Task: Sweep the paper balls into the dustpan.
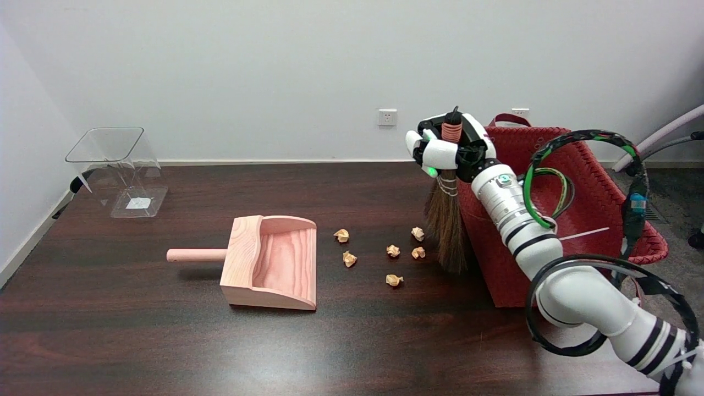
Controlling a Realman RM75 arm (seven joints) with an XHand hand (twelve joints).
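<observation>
Six paper balls (392, 251) lie below-left of the right hand (448, 148), which grips the broom (448, 225) upright.

broom (448, 231) handle: mostly wrapped by right hand (448, 151), only its coral-bound top shows | red basket (599, 187): left wall partly behind bristles and right arm (577, 297) | arm: cut off at lower-right edge | clear bin's (118, 170) label: too small to read | paper balls (394, 251): creases indistinct

dustpan (273, 260) left | 6 paper balls (392, 251) between | broom (446, 225) right of them | basket (555, 220) far right | clear bin (118, 170) back-left
</observation>
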